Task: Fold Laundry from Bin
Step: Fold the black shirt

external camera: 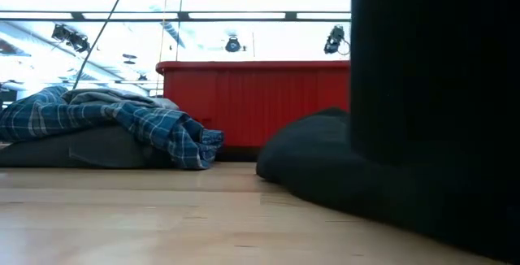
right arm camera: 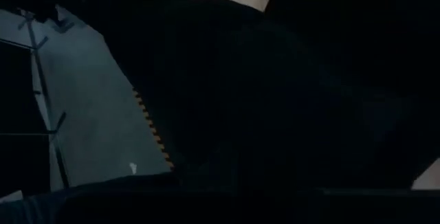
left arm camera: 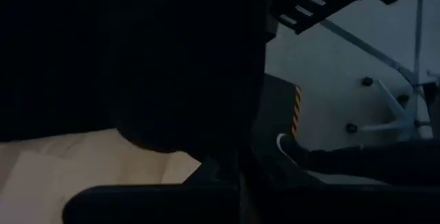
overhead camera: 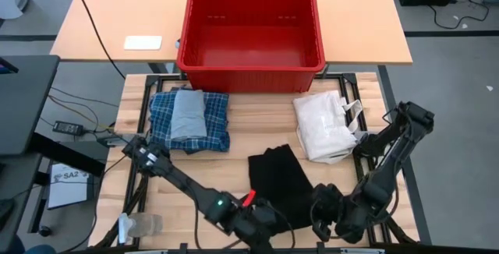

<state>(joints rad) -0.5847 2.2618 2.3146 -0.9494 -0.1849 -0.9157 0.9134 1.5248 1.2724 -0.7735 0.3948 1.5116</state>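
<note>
Grippers pinching black piece point(overhead camera: 279, 178) at counter's near edge
Left gripper point(overhead camera: 261, 227) and right gripper point(overhead camera: 326, 221) both look clamped on its near hem; the bin point(overhead camera: 251, 65) stands empty behind, plaid shirt point(overhead camera: 189, 120) folded. A hem slipping free could spoil the fold

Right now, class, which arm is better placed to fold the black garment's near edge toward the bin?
Neither clearly. Both the left gripper and the right gripper sit shut at the near edge of the black garment, one at each corner. The fold toward the red bin probably needs both.
</note>
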